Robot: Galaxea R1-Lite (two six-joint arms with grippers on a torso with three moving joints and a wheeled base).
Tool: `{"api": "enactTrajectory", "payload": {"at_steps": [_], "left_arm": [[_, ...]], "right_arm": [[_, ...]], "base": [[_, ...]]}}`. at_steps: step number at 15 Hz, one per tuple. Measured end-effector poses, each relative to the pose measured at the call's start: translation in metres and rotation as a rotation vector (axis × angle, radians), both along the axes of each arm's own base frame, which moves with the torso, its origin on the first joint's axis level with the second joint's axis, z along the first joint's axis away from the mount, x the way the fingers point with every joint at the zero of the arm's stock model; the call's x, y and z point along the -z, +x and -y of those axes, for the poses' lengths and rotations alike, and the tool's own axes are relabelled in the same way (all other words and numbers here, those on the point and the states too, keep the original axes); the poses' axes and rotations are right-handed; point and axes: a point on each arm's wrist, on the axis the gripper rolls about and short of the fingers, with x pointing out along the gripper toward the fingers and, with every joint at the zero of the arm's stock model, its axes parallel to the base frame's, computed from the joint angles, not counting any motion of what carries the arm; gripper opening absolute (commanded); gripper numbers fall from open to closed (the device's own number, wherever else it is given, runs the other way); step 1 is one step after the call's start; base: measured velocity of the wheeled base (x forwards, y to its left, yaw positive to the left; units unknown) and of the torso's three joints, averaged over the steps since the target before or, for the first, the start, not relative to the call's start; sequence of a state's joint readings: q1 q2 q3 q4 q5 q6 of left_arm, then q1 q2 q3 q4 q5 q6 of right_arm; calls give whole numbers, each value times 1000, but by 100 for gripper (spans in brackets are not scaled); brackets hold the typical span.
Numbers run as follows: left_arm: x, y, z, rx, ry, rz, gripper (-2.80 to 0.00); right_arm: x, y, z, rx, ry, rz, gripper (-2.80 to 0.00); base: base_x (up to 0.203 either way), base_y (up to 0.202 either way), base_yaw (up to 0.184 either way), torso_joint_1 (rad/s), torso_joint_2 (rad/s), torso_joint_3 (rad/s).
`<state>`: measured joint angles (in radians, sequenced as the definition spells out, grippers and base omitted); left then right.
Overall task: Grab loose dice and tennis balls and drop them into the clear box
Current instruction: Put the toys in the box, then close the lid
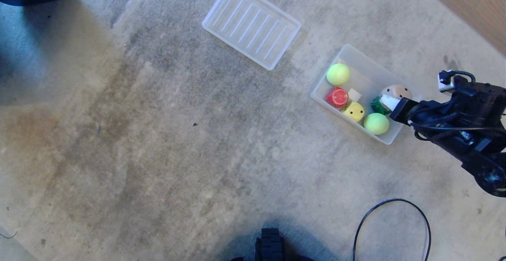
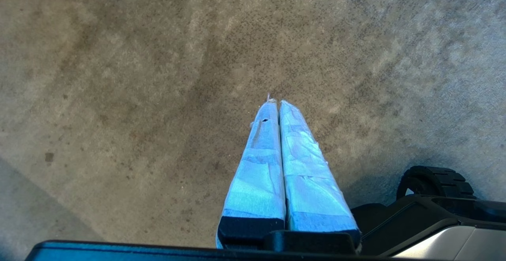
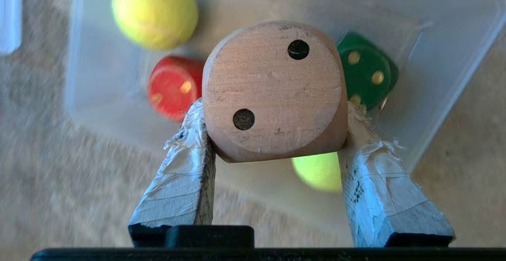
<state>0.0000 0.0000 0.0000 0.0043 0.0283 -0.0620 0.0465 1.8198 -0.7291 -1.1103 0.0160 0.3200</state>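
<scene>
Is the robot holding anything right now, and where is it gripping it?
Yes. The right gripper holds the beige die by two opposite sides, above the clear box. The left gripper is shut and holds nothing.

The right arm (image 1: 470, 122) is black, blocky, with looped black cables and a small white-grey connector near its top. Its end effector (image 3: 272, 122) has two tapered fingers (image 3: 180, 182) wrapped in frayed white tape on black bases. The left end effector (image 2: 278, 106) is taped alike. A black ridged wheel (image 1: 270, 243) belongs to the base.
</scene>
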Motion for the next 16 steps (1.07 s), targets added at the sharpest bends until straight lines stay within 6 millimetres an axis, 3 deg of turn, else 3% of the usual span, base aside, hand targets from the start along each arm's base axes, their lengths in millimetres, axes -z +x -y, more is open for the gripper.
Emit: {"api": "enactTrajectory", "payload": {"at_steps": [2,3,8,12,13,16], "left_arm": [[0,0,0,0,0,0,-280],[0,0,0,0,0,0,-280],[0,0,0,0,0,0,-280],[0,0,0,0,0,0,-280],[0,0,0,0,0,0,-280],[0,0,0,0,0,0,-280]], "right_arm": [[10,15,1,1,35,38,-280],[13,20,0,-8,52,59,0],[22,27,-1,-48,11,83,0],[7,2,9,-27,1,24,0],[0,-10,12,-21,6,4,-280],[-14,-56,16,-20,25,-60,-280]], "base": [[0,0,0,0,0,0],[0,0,0,0,0,0],[0,0,0,0,0,0],[0,0,0,0,0,0],[0,0,0,0,0,0],[0,0,0,0,0,0]]}}
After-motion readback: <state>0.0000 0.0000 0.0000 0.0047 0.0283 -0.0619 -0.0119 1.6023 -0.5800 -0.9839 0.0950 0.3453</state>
